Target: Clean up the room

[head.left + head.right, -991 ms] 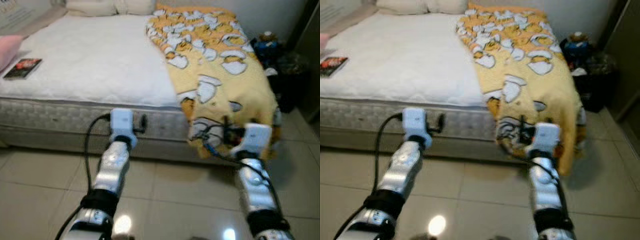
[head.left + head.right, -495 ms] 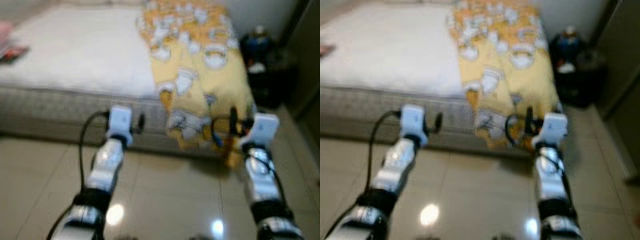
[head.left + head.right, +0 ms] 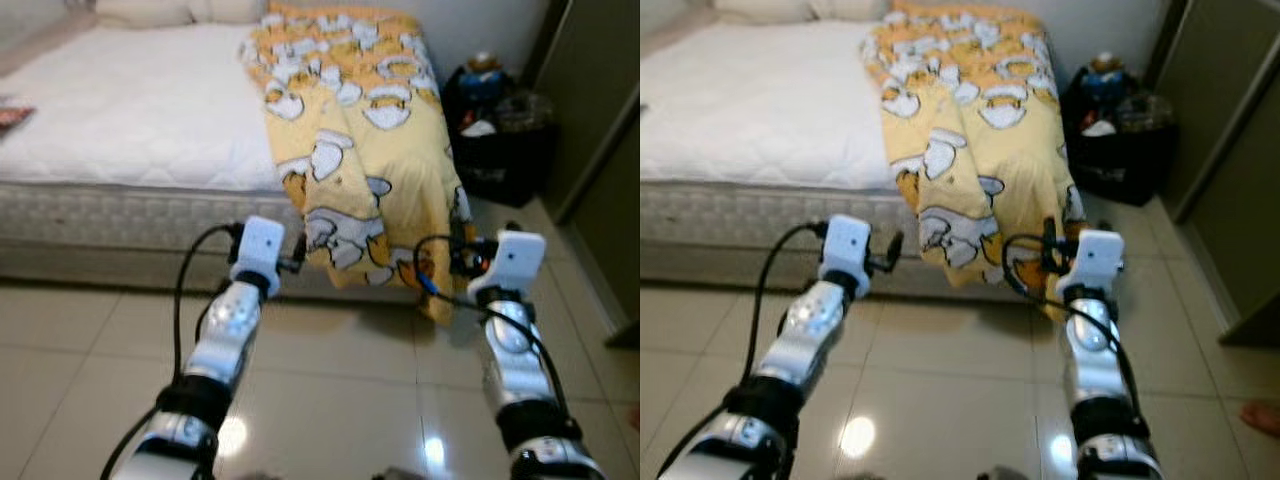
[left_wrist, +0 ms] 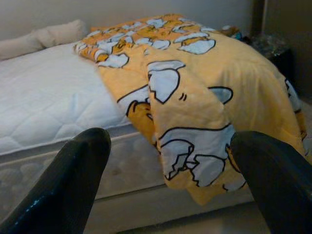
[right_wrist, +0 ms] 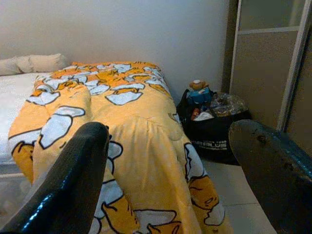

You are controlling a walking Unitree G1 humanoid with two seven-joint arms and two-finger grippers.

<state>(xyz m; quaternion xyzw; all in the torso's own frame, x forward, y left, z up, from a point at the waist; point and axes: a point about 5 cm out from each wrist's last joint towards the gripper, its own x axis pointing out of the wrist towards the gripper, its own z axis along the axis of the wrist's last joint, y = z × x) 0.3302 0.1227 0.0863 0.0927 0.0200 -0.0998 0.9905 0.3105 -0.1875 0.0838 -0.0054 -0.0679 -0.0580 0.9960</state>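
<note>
Blanket: a yellow blanket [image 3: 360, 150] with white and orange cartoon prints lies along the right side of the bed [image 3: 130, 120]; its lower end hangs over the foot edge of the bed, down to near the tiled floor [image 3: 330, 370].
Left pincer: the left pincer [image 3: 295, 255] is raised just in front of the hanging blanket end, near its left border, not touching it. In the left wrist view its two black fingers [image 4: 73, 180] stand wide apart with only the blanket and mattress seen between them.
Right pincer: the right pincer [image 3: 462, 250] is raised at the right border of the hanging blanket. In the right wrist view its fingers [image 5: 68, 185] are also spread, holding nothing.
Head views only: a dark book [image 3: 12, 117] lies on the bare white mattress, far left of the blanket; pillows [image 3: 170, 10] lie at the head of the bed.
Right wrist view: shows best the black bag [image 5: 214, 129] on the floor right of the blanket, stuffed with things, a small toy figure [image 5: 197, 90] on top; to the right of it is a sliding door [image 5: 265, 63].
In the way: cables loop around both wrists, in front of the blanket's lower edge.
</note>
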